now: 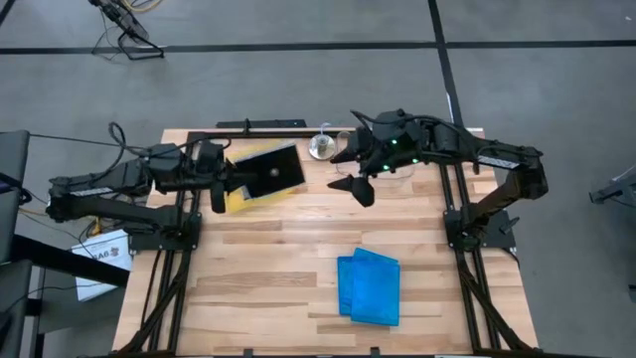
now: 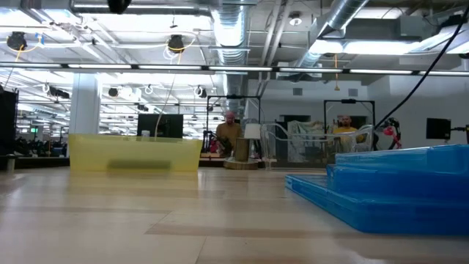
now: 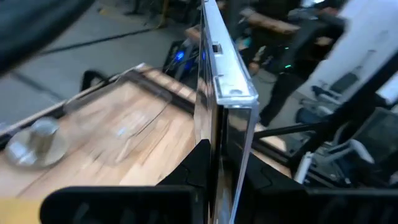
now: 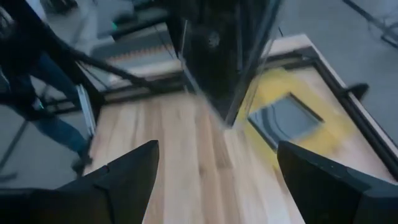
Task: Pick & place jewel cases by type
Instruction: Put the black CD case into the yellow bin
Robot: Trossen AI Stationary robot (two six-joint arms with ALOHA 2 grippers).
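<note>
My left gripper (image 1: 227,185) is shut on a clear-grey jewel case (image 1: 272,171) with a dark insert, held above the yellow tray (image 1: 238,199) at the table's far left. The case shows edge-on in the left wrist view (image 3: 219,93). Another grey case (image 4: 286,118) lies flat in the tray. My right gripper (image 1: 354,175) is open and empty, raised over the far middle of the table and facing the held case (image 4: 217,50). Two blue jewel cases (image 1: 369,286) lie overlapped on the table near the front right, and they also show in the low view (image 2: 396,183). My left gripper pinches the clear-grey case between its two fingers (image 3: 200,163), one on each flat face, at the edge nearest the gripper (image 3: 217,163). The fingers come about level from the table's left. The case juts out beyond them, lifted clear of the tray.
A small silvery round object (image 1: 321,147) and a clear plastic tub (image 1: 397,167) stand at the far edge, under my right arm. The yellow tray's wall shows in the low view (image 2: 132,154). Bare wood lies across the table's middle and near left.
</note>
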